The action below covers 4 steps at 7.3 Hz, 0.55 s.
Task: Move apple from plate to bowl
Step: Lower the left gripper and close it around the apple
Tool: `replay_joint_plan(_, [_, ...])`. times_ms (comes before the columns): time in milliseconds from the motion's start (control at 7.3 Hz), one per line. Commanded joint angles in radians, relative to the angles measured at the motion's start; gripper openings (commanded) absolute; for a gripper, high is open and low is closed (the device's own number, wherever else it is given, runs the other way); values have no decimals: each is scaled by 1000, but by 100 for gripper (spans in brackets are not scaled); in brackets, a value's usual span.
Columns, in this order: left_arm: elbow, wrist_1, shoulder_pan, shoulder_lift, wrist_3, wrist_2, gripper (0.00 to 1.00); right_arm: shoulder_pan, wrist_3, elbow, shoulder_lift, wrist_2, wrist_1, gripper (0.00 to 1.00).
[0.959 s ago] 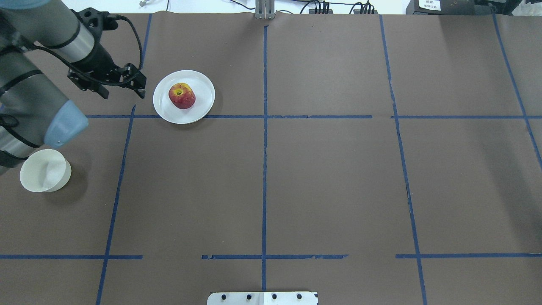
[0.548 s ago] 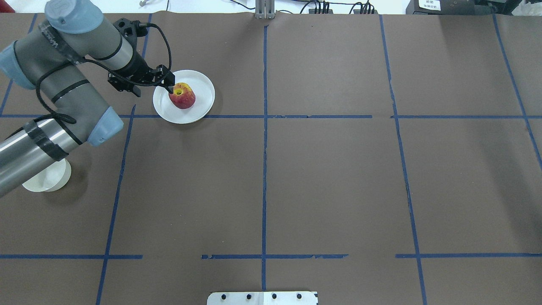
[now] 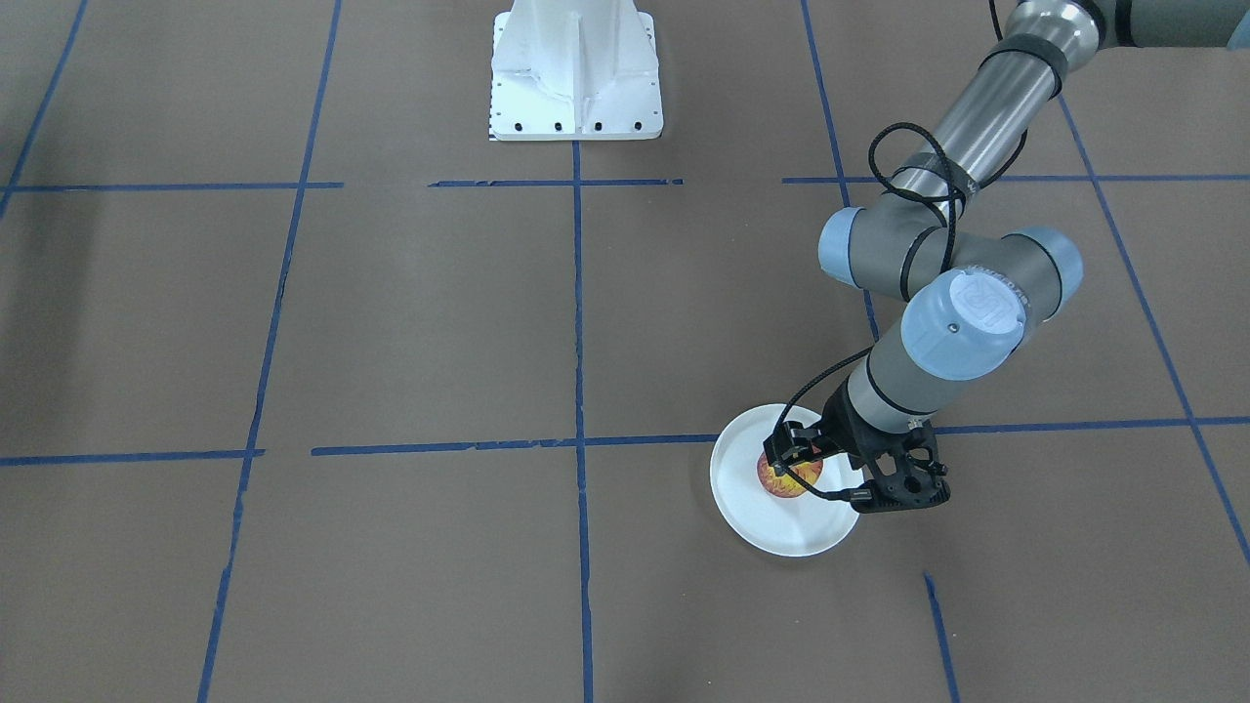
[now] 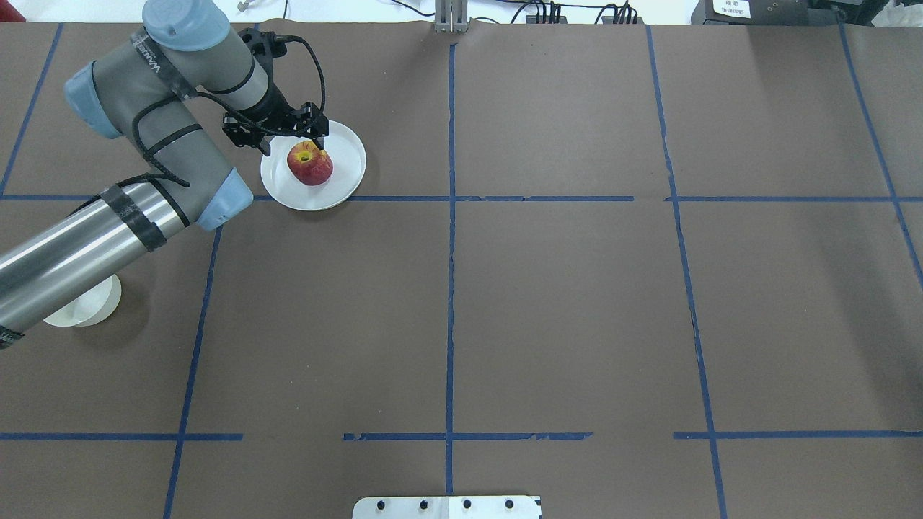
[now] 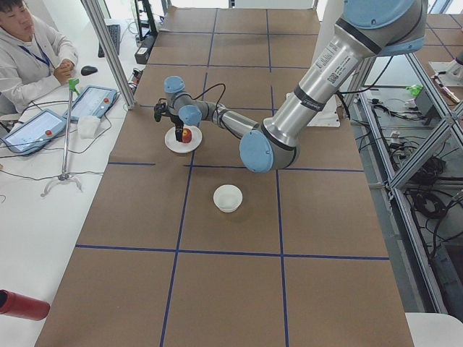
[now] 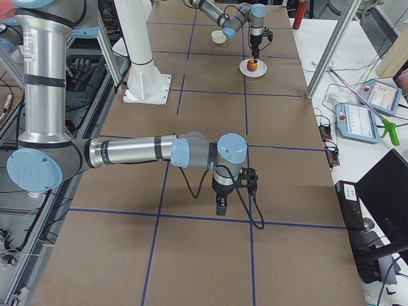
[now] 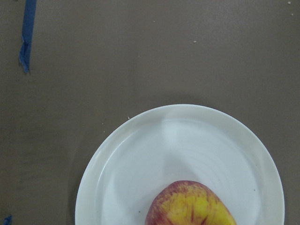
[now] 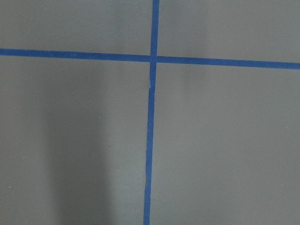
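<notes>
**Apple not yet gripped; left gripper now over plate**

Status: the apple sits on the plate, unlifted. Within the last second the left gripper has swung in from beside the plate to above the apple, fingers apart. One fingertip appears to meet the apple's top, though contact is not certain. Grasp approach judged under way. The bowl stands empty, well apart from the plate on the table. Far off, the right gripper hangs above the table; its finger state cannot be told.
</notes>
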Motion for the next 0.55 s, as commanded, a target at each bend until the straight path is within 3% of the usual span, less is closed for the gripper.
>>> replay_joint_plan(0, [43,-3,18,-28,-11,2,99,0,0,0,0,0,1,100])
replay_joint_plan(411, [103,-79,48,-28,-38,49,95,0,0,0,0,0,0,100])
